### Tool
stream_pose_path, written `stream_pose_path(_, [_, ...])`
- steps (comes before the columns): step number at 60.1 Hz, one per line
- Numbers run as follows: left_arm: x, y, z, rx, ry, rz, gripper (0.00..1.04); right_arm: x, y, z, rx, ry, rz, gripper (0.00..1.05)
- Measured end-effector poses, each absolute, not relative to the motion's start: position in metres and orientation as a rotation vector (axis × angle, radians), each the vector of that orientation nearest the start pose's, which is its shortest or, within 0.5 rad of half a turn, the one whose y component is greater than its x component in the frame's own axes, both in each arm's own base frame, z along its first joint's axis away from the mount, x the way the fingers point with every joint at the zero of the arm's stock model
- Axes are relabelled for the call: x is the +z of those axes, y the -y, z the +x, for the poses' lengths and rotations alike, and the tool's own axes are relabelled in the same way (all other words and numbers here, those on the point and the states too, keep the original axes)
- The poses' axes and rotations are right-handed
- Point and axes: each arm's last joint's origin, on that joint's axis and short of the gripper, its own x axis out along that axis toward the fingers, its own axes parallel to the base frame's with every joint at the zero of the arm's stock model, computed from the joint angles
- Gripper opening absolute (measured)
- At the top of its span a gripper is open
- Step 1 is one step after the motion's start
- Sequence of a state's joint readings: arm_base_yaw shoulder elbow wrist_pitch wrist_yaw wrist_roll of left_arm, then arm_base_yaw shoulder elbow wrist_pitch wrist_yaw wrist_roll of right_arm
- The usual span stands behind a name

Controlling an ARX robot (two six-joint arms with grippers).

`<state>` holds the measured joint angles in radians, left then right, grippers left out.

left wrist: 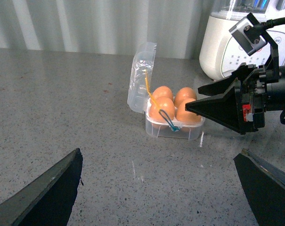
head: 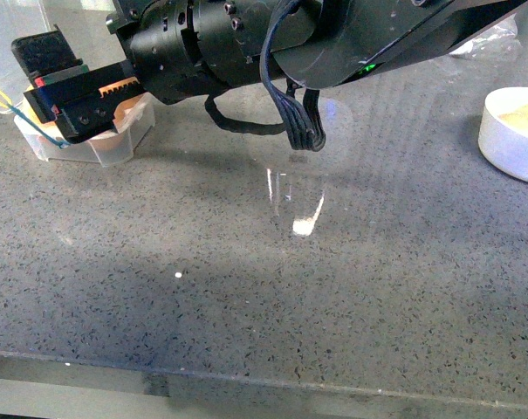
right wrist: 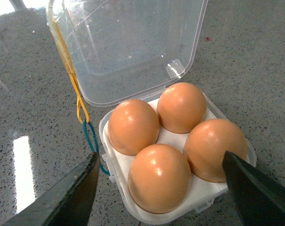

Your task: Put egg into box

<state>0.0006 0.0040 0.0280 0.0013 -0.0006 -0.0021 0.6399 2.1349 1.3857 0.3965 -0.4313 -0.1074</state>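
The box [right wrist: 199, 200] is a clear four-cup case with its lid [right wrist: 133, 52] open and upright. It holds four brown eggs, one in each cup. My right gripper [right wrist: 162, 188] is open and hangs just over the box, its fingers on either side of the nearest egg [right wrist: 158, 176] and not touching it. In the front view the right gripper [head: 80, 100] covers the box [head: 98, 150] at the far left. My left gripper [left wrist: 163, 188] is open and empty, low over the counter, facing the box [left wrist: 173, 129] from a distance.
A yellow-and-blue cord [right wrist: 81, 106] hangs from the lid's corner. A round white bowl [head: 512, 131] stands at the far right. A white appliance [left wrist: 227, 42] stands behind the box. The grey speckled counter [head: 264, 288] ends at a front edge.
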Motion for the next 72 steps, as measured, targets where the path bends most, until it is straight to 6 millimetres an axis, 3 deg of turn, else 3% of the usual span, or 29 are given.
stream_pose_path(6, [0.173,0.000,0.096,0.001,0.025,-0.002,0.98,0.171,-0.290,0.369,1.079,-0.303,-0.126,0.99])
stream_pose_path(20, [0.173,0.000,0.096,0.001,0.025,-0.002,0.98,0.184,-0.268,0.363,1.044,-0.278,-0.107,0.97])
stream_pose_path(27, [0.173,0.000,0.096,0.001,0.025,-0.002,0.98,0.199,-0.242,0.361,0.961,-0.253,-0.096,0.97])
stream_pose_path(34, [0.173,0.000,0.096,0.001,0.025,-0.002,0.98,0.211,-0.201,0.352,0.828,-0.218,-0.091,0.97])
stream_pose_path(43, [0.173,0.000,0.096,0.001,0.025,-0.002,0.98,0.232,-0.115,0.311,0.473,-0.161,-0.076,0.97])
stream_pose_path(48, [0.173,0.000,0.096,0.001,0.025,-0.002,0.98,0.237,-0.084,0.288,0.343,-0.149,-0.054,0.97])
stream_pose_path(56, [0.173,0.000,0.096,0.001,0.025,-0.002,0.98,0.248,-0.015,0.222,0.100,-0.076,0.022,0.97])
stream_pose_path(62, [0.173,0.000,0.096,0.001,0.025,-0.002,0.98,0.252,0.008,0.198,-0.015,-0.020,0.025,0.97])
stream_pose_path(72, [0.173,0.000,0.096,0.001,0.026,-0.002,0.98,0.251,0.023,0.184,-0.125,0.000,-0.017,0.97])
